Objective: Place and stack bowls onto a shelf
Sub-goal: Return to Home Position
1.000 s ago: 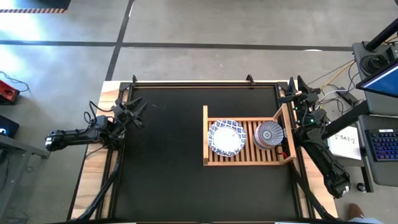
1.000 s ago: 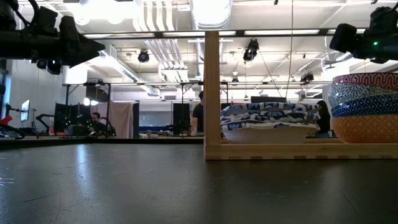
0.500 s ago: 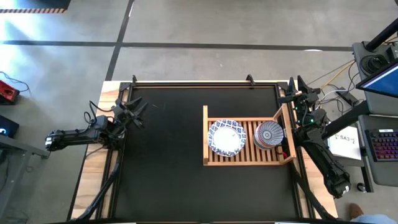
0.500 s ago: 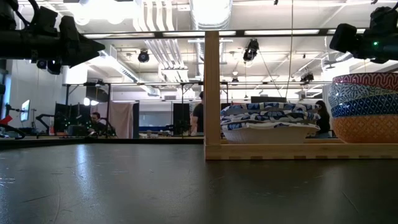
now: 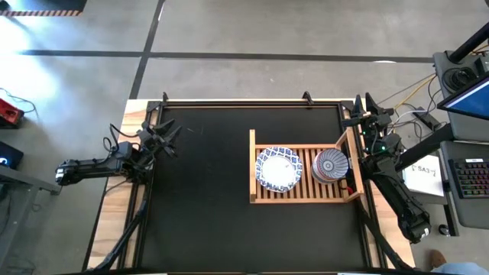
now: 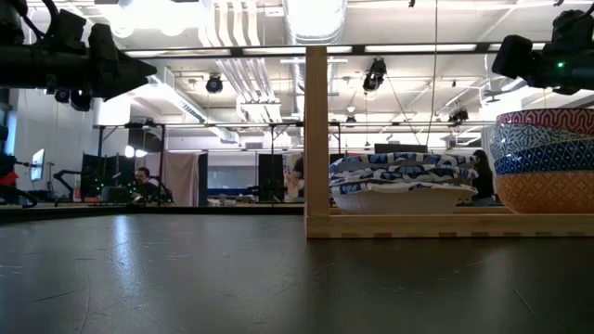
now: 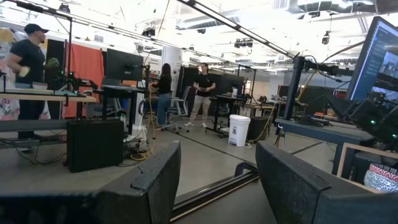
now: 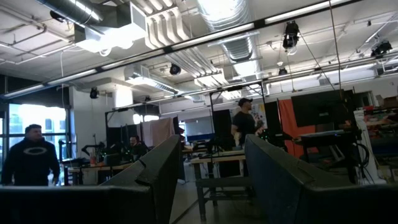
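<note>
Two stacks: round blue-and-white patterned bowls [image 5: 278, 169], smaller radial-patterned bowls [image 5: 331, 165], on slatted light-wood shelf [image 5: 306, 197], three o'clock on table [image 5: 199, 229].
Handling: probably stiff, slick, breakable; pinch rims.
Claws: left gripper [image 7: 217, 150] at nine, right gripper [image 8: 212, 142] at three, both spread.

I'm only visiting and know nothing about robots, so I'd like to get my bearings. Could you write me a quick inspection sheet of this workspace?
Surface: black mat on a wood-edged table, carrying only the shelf.
Job's things: shelf holds two stacks, the blue-and-white bowls toward the table's middle and the smaller patterned bowls nearer the right arm; no bowl off the shelf.
Clutter: nothing seen.
Grippers: left gripper open and empty, at the table's left edge; right gripper open and empty, at the right edge beside the shelf.
Cables: loose cables beyond the right edge; more along both arms.
Surroundings: concrete floor; keyboard and screen to the right; people in the room beyond.
</note>
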